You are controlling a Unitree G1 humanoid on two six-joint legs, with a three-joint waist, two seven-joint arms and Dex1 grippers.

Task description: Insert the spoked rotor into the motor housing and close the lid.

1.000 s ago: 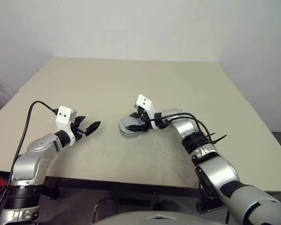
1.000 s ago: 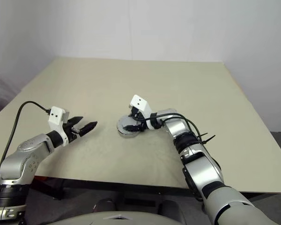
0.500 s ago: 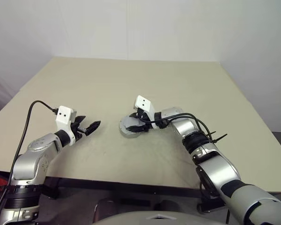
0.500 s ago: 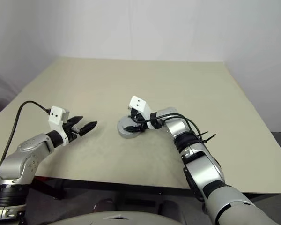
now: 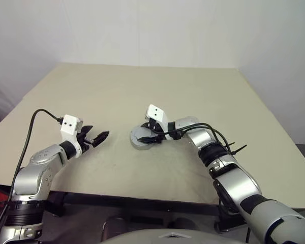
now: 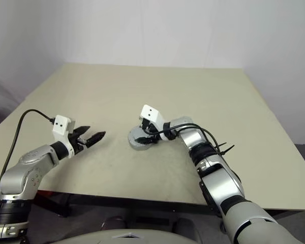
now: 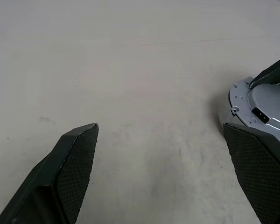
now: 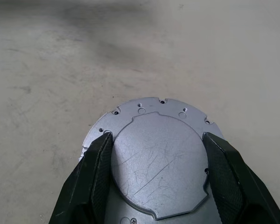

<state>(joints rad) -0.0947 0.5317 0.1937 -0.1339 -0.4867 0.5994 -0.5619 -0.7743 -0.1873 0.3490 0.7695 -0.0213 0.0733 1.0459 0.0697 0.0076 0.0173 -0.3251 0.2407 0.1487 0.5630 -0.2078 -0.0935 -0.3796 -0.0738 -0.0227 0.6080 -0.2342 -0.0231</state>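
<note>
1. The right gripper (image 8: 156, 175) has its jaws clasped on either side of the lid (image 8: 159, 161), one finger (image 8: 95, 177) at twelve o'clock and the other at six.
2. The lid lies flat on the motor housing (image 5: 140, 138) near the middle of the tabletop (image 5: 142, 91).
3. The left gripper (image 5: 97, 138) hovers with jaws released wide, holding nothing, well apart at the housing's nine o'clock.

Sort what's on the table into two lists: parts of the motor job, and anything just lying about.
Part of the job:
- lid, lying flat on the motor housing
- right claw, its fingers either side of the lid
- left claw, open, apart from the assembly

Lying about:
- nothing loose on the table
</note>
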